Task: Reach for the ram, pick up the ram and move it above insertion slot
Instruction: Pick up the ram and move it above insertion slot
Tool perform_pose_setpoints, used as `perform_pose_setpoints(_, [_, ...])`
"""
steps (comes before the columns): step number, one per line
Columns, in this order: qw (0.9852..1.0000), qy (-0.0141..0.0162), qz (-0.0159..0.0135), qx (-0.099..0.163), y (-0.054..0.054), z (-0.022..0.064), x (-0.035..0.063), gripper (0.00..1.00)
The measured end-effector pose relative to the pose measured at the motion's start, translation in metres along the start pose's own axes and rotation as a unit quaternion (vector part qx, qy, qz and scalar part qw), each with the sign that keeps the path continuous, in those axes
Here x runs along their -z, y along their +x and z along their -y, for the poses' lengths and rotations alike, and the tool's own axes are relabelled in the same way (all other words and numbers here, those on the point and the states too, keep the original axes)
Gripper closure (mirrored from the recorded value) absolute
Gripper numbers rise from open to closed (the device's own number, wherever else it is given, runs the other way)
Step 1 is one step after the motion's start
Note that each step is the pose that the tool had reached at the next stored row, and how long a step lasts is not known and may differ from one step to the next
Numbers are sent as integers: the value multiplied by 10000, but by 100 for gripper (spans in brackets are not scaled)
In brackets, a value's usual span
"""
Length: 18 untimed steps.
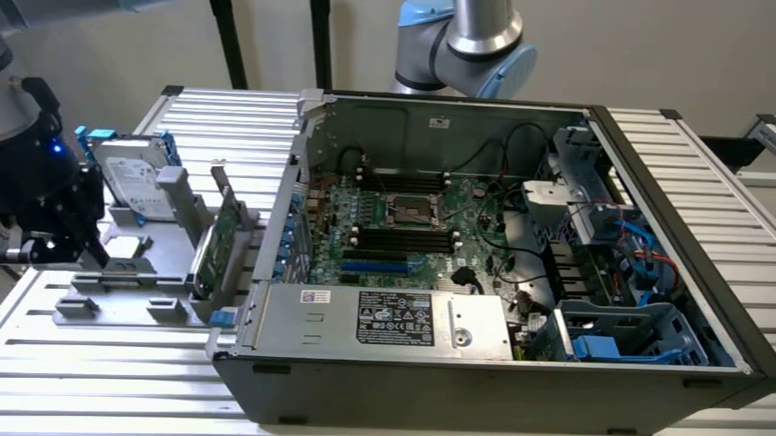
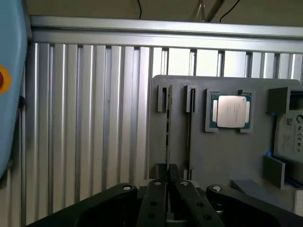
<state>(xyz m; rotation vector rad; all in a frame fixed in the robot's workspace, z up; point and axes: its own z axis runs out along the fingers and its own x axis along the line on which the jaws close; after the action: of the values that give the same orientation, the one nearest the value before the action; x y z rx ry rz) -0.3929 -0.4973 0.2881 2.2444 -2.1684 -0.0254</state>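
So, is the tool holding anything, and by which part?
Cannot be told: the tool has its fingers on either side of the ram, which stands in its grey holder.

arm joint (image 1: 482, 41): silver tube, light-blue caps
wrist housing (image 1: 43, 195): black, small blue light
gripper (image 2: 168, 189): black, angular linkage, round silver screws

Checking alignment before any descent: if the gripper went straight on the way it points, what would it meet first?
Most likely the gray holder below; the ram is already between the gripper's fingers. The gap to the holder is unclear.
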Motion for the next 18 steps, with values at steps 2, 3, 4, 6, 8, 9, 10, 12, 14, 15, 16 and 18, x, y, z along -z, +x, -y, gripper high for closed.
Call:
perform_pose_setpoints(2, [10000,0,0,4,0,40,92,87])
perform_pose_setpoints(3, [10000,0,0,5,0,60,138,87])
perform_pose_setpoints(4, [10000,0,0,6,-1,80,183,87])
perform_pose_setpoints(6, [10000,0,0,8,-4,121,276,87])
perform_pose_setpoints(8, [10000,-1,-1,9,-11,161,369,87])
perform_pose_setpoints(9, [10000,0,0,8,-16,183,413,87])
perform_pose_setpoints(10, [10000,0,0,8,-21,206,459,87])
perform_pose_setpoints(12, [10000,0,0,8,-31,254,553,87])
perform_pose_setpoints(14, [10000,0,0,9,-40,301,644,87])
perform_pose_setpoints(15, [10000,-1,-1,9,-45,325,689,87])
perform_pose_setpoints(16, [10000,1,0,9,-48,353,724,87])
perform_pose_setpoints(18, [10000,0,-1,9,-54,417,774,87])
